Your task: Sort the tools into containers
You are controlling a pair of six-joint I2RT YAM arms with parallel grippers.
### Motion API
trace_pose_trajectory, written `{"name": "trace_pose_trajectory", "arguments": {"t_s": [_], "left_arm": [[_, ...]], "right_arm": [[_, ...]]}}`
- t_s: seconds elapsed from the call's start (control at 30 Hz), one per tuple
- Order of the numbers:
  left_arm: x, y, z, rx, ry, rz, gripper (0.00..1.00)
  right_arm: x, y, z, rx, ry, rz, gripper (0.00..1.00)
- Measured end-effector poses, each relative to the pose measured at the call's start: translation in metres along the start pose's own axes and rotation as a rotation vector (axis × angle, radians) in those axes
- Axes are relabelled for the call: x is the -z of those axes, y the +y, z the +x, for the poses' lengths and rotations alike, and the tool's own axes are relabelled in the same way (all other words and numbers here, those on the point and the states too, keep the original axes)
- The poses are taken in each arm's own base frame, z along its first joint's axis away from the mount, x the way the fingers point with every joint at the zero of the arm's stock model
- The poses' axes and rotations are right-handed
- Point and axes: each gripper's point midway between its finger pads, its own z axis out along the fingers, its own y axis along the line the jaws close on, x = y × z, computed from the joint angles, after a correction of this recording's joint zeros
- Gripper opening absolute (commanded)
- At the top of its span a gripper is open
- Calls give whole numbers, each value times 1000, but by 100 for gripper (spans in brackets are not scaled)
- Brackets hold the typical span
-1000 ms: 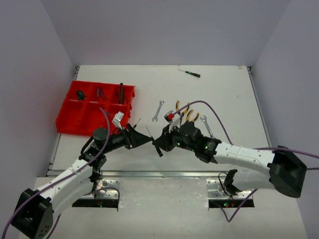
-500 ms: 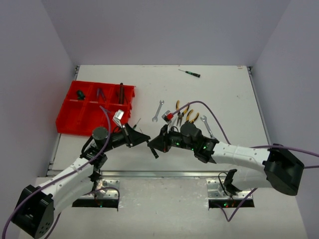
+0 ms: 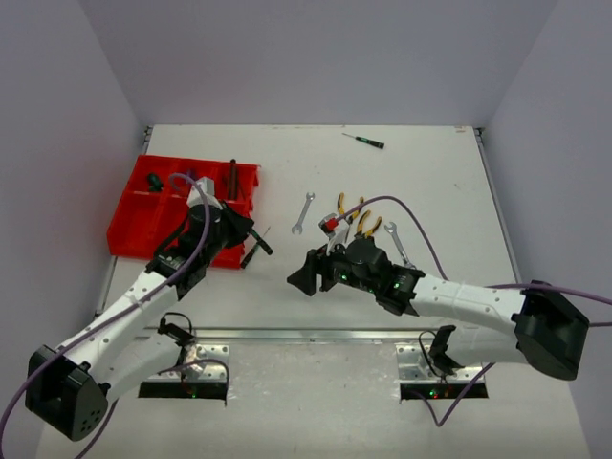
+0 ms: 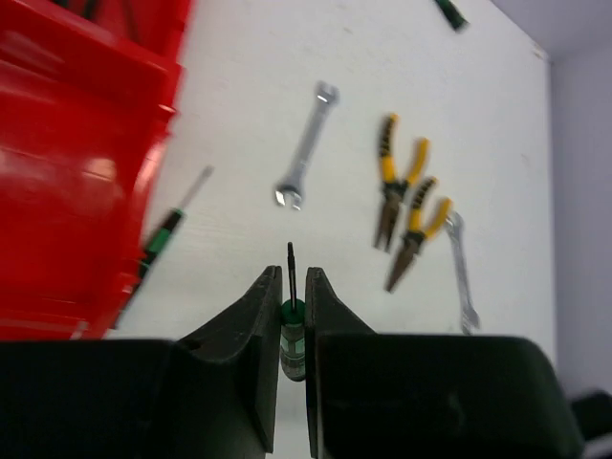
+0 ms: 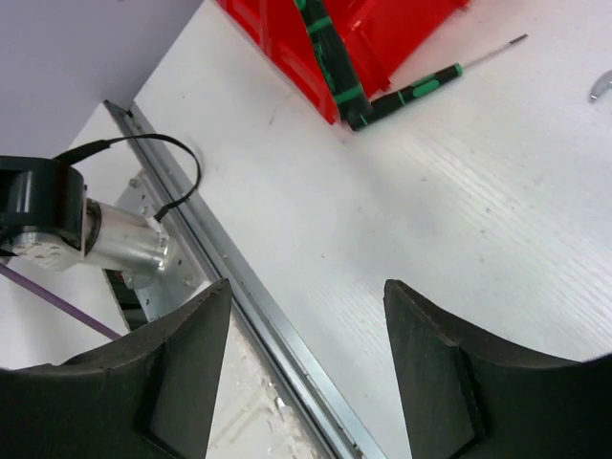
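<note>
Plainly, the left pincer (image 4: pixel 289 279) is clenched on a small green-handled screwdriver (image 4: pixel 291 320). The green collar is nipped between the two fingers and the thin dark shaft sticks out sideways, across them. The tool's long axis therefore runs across the pincer's own line. That line points away from the bright red plastic organizer tray (image 4: pixel 67 172), toward the silver open-ended wrench (image 4: pixel 306 148) and the yellow-handled pliers (image 4: pixel 402 186) lying farther out on the white counter (image 3: pixel 430 182).

The tray lies close by on the pincer's left. From above, the pincer hangs just off the tray's near right corner, with the compartments further left and further from the arm bases. That sideways offset is, I judge, what the coming move turns on. The held screwdriver has to swing left over a compartment wall before it is let go, and its shaft should end up lying along a compartment, not across a divider.

The left arm is by far the nearer to the tray. The right pincer (image 5: pixel 306 296) stands released and empty over the counter, between the tray and the pliers. A second green-and-black screwdriver (image 4: pixel 163 239) lies loose on the counter just beside the tray's right wall, outside it and not yet sorted.
</note>
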Motion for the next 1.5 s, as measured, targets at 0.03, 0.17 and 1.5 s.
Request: {"name": "trace_pose_trajectory", "arguments": {"t_s": [0.03, 0.17, 1.5], "left_arm": [[-3, 12, -9, -14, -34, -82, 0], [-12, 70, -40, -50, -117, -383, 0], [-55, -27, -28, -457, -10, -342, 92]], "right_arm": [[3, -4, 1, 0, 1, 22, 83], [18, -14, -2, 12, -22, 79, 84], [48, -81, 40, 13, 99, 399, 91]]}}
